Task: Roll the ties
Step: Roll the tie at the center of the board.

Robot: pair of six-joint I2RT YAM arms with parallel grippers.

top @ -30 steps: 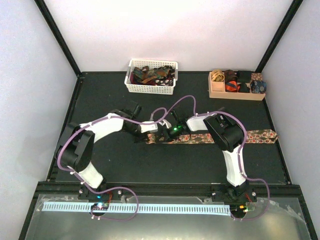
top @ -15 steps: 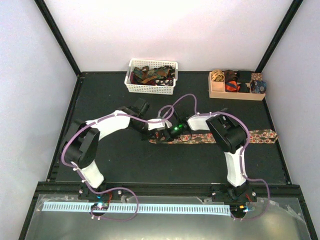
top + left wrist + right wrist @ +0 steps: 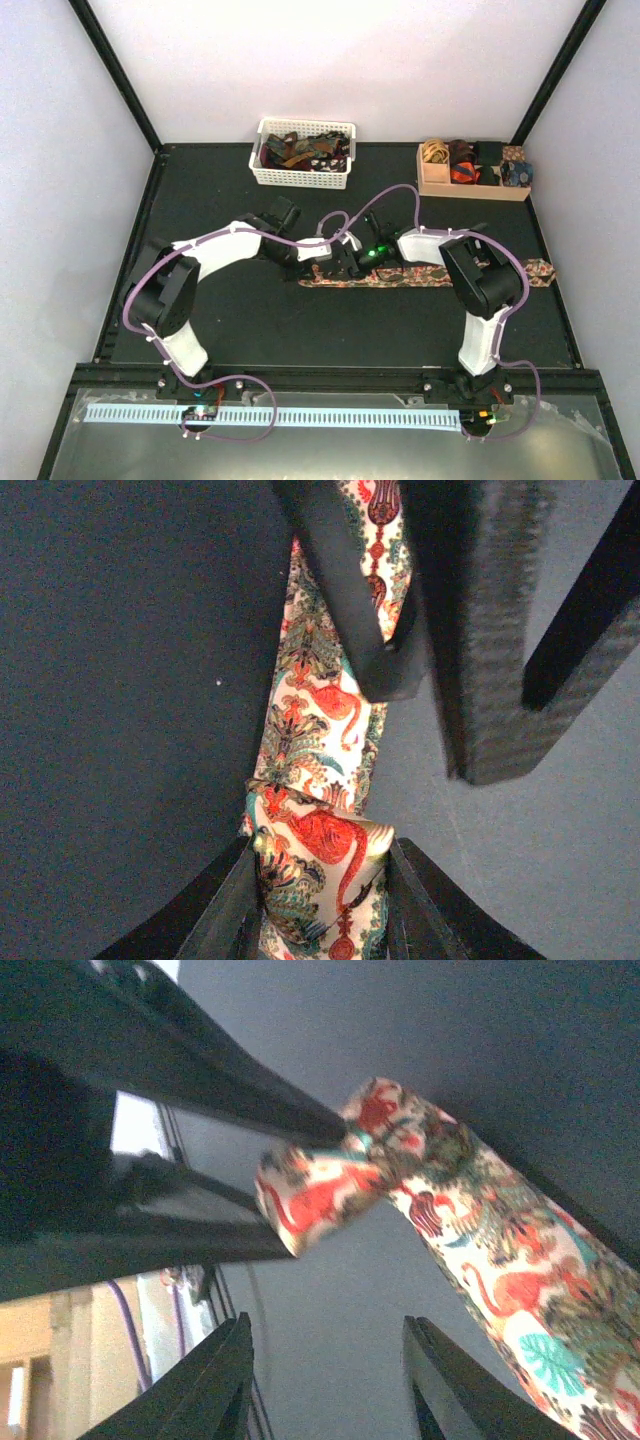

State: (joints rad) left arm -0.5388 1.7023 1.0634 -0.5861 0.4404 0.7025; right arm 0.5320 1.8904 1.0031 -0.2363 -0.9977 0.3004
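Observation:
A floral red-green-beige tie (image 3: 440, 276) lies stretched left to right across the dark mat, its wide end at the right. My left gripper (image 3: 322, 268) is shut on the tie's folded left end, seen close in the left wrist view (image 3: 322, 880), with the tie (image 3: 310, 710) running away from the jaws. My right gripper (image 3: 352, 264) hovers just right of it, open and empty (image 3: 328, 1325). The right wrist view shows the folded tie end (image 3: 320, 1190) beyond its fingertips, pinched by the left fingers (image 3: 200, 1090). The right fingers (image 3: 340, 590) rest over the tie.
A white slatted basket (image 3: 300, 180) with several more ties (image 3: 305, 150) stands at the back centre. A tan wooden compartment box (image 3: 470, 187) holding rolled ties stands at the back right. The mat's edges are framed by black rails.
The right arm has swung to the right and its gripper has drawn back slightly along the tie. The left gripper moved a little right, then held the tie's end.

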